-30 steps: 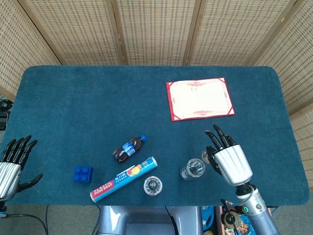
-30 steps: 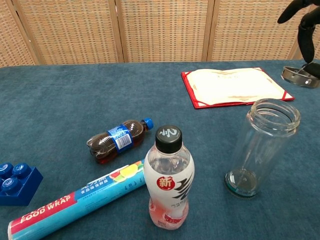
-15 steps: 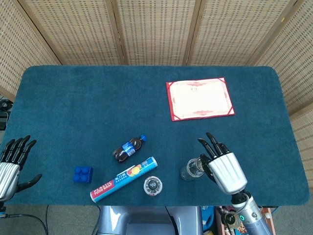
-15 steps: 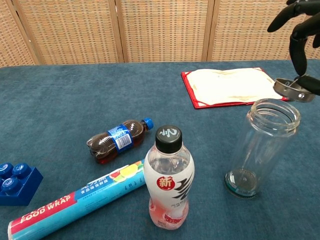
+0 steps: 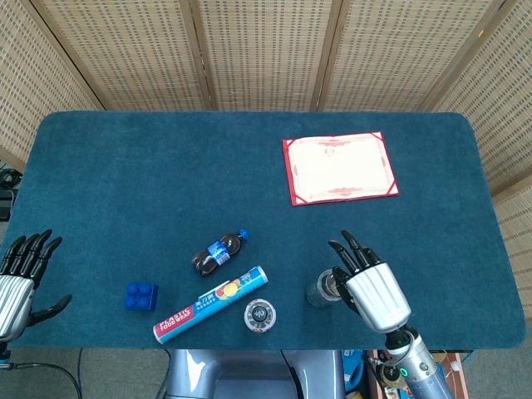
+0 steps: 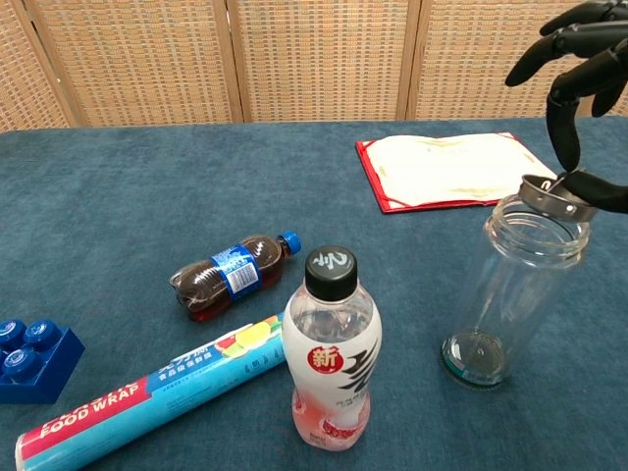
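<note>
Near edge: capped drink bottle [image 6: 331,351] upright, food wrap roll [image 6: 147,392] and blue brick [image 6: 31,359] at left; right robot hand [image 6: 574,93] pinching metal ring [image 6: 555,196] over open glass jar [image 6: 515,289], apparently to seat it; cola bottle [image 6: 233,275] beyond; red folder [image 6: 461,170] far; left robot hand [image 5: 21,278] released, idle.

A screened-off test table in a lab or studio

A table [image 5: 125,166] under dark blue felt stands before folding wicker screens [image 5: 266,50] in wooden frames, which close off the room behind. Unrelated small goods lie spread on the felt like test props: a red certificate folder [image 5: 340,167], a cola bottle [image 5: 218,252], a drink bottle [image 6: 331,353], a roll of food wrap [image 5: 210,303], a blue brick [image 5: 142,296] and a clear jar [image 6: 515,294]. At the table's edges, bits of floor, cables and clutter show.
</note>
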`<state>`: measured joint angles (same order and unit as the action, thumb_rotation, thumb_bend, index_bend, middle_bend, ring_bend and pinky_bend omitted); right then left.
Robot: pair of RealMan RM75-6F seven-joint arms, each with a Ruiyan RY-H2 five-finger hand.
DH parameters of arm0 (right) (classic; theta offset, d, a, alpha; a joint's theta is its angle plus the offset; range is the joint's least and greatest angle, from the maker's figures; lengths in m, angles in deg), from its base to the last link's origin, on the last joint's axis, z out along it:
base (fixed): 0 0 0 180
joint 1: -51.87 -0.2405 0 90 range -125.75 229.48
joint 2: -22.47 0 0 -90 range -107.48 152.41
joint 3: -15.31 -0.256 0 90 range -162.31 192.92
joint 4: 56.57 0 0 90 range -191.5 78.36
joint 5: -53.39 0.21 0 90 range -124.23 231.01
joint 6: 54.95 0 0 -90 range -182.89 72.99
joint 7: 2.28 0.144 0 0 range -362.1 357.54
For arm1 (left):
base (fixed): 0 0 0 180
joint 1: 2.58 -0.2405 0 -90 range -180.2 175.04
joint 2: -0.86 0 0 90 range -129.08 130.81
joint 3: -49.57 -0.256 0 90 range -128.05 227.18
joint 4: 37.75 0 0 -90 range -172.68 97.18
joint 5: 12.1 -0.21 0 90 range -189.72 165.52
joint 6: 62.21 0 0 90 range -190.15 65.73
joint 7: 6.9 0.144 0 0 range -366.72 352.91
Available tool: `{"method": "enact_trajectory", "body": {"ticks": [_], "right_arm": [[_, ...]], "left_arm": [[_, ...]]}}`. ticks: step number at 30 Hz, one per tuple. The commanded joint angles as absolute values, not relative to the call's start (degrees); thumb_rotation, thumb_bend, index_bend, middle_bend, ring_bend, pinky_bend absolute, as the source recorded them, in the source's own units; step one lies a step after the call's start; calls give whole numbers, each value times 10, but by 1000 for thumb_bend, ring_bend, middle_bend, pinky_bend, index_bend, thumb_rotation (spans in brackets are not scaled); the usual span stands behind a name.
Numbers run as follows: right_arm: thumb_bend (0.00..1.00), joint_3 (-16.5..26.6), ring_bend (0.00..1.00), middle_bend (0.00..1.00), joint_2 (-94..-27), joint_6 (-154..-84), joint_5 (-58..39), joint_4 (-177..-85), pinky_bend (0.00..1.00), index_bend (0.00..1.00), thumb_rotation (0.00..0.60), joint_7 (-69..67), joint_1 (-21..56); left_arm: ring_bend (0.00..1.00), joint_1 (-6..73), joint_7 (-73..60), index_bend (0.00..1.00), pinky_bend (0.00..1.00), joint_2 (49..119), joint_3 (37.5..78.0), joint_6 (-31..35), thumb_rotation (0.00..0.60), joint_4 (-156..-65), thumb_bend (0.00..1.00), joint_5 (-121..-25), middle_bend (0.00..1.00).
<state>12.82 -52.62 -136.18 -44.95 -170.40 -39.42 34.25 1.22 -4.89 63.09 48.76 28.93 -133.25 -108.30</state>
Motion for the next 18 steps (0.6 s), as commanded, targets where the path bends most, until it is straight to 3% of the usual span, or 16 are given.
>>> {"method": "enact_trajectory", "body": {"ticks": [1,18], "right_arm": [[534,127,119,285,-529,-1360,-451,-1705,430,642,600,-395,343],[533,120,119,271,-547,-1345,-448,-1696,430,642,600,-398,344]], "left_arm": [[0,12,-48,0,0,631,488,290,600,-1332,209,-1084,0],[0,10,-50,0,0,632,488,292,600,-1332,209,-1085,0]]}}
